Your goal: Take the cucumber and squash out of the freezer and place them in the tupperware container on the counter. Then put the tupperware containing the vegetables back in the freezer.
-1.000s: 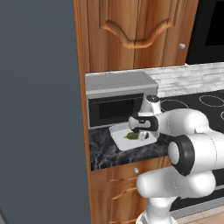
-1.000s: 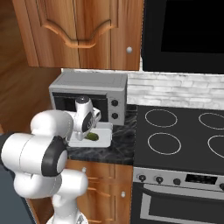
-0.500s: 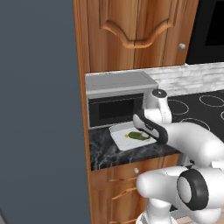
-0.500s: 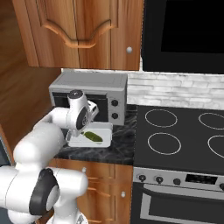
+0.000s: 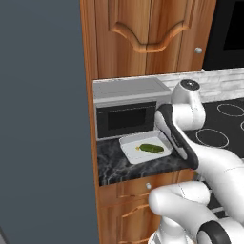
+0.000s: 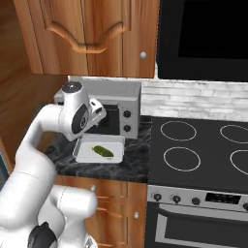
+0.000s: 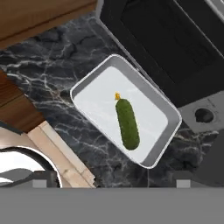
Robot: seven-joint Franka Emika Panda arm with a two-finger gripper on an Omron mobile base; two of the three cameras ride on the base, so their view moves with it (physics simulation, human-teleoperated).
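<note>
My fingers stand spread as wide as they go and hold nothing; in the hand view their tips barely rise above the bottom edge, so I read the gripper (image 6: 97, 112) mostly from the right base view, where it sits in front of the microwave (image 6: 114, 104), above the near left part of the tray.

The cucumber (image 7: 127, 124) lies loose in the tupperware container (image 7: 89, 94), roughly in its middle, flat on the floor of the tray and clear of the rim. A tiny orange-yellow speck touches one end of it; I cannot tell what it is.

From the left base view I see the same cucumber (image 5: 151, 148) in the tupperware container (image 5: 127, 145), and the tray rests on the counter (image 5: 112, 164), just in front of the microwave (image 5: 126, 107). My arm bends over the tray's right side there. The freezer (image 5: 43, 119) fills the left of that view as a tall dark slate wall beside the wooden cabinet.

In the right base view the tupperware container (image 6: 85, 151) sits left of the stovetop (image 6: 198, 155), with the cucumber (image 6: 102, 151) inside and the counter (image 6: 131, 162) between them.
</note>
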